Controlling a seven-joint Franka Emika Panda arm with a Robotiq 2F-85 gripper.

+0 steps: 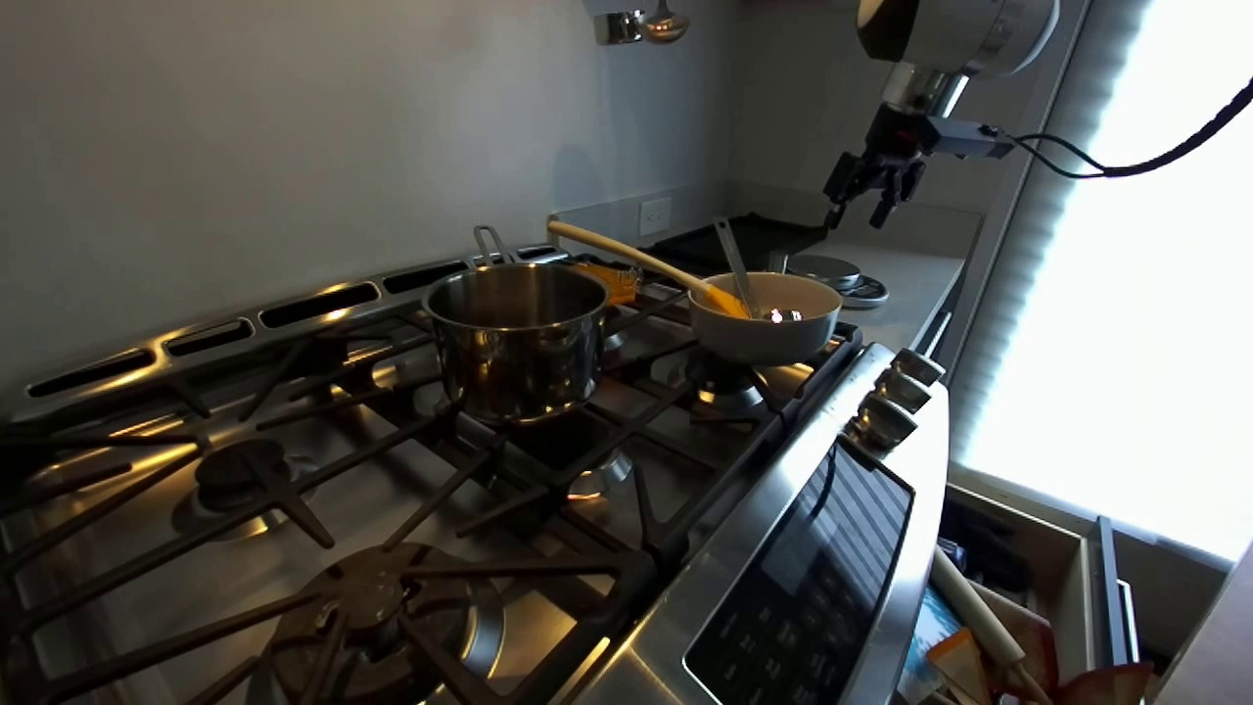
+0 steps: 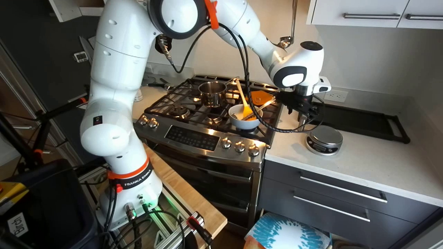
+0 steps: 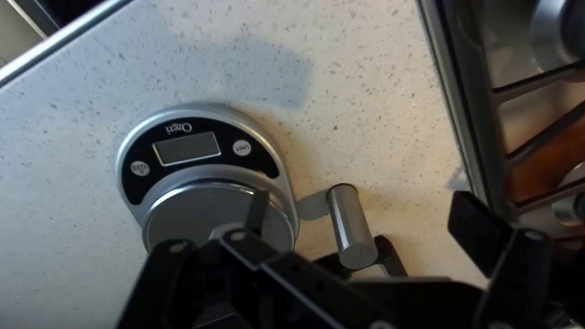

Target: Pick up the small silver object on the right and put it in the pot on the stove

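The small silver object is a shiny metal cylinder (image 3: pixel 349 224) standing upright on the pale speckled counter, beside the kitchen scale. It also shows small in both exterior views (image 2: pixel 302 121) (image 1: pixel 778 261). My gripper (image 3: pixel 365 219) is open and empty above the counter. In the wrist view the cylinder lies between the two spread fingers, apart from both. The gripper also shows in both exterior views (image 1: pixel 857 215) (image 2: pixel 301 110), above the counter right of the stove. The pot (image 1: pixel 519 362), a shiny steel saucepan (image 2: pixel 211 98), sits on the grates of the stove (image 1: pixel 754 548).
A grey bowl (image 1: pixel 764 338) holding a wooden-handled orange spatula and a metal utensil stands on the stove's right side, between pot and counter. The round scale (image 2: pixel 324 140) is close to the cylinder. A black tray (image 2: pixel 356 121) lies behind, against the wall.
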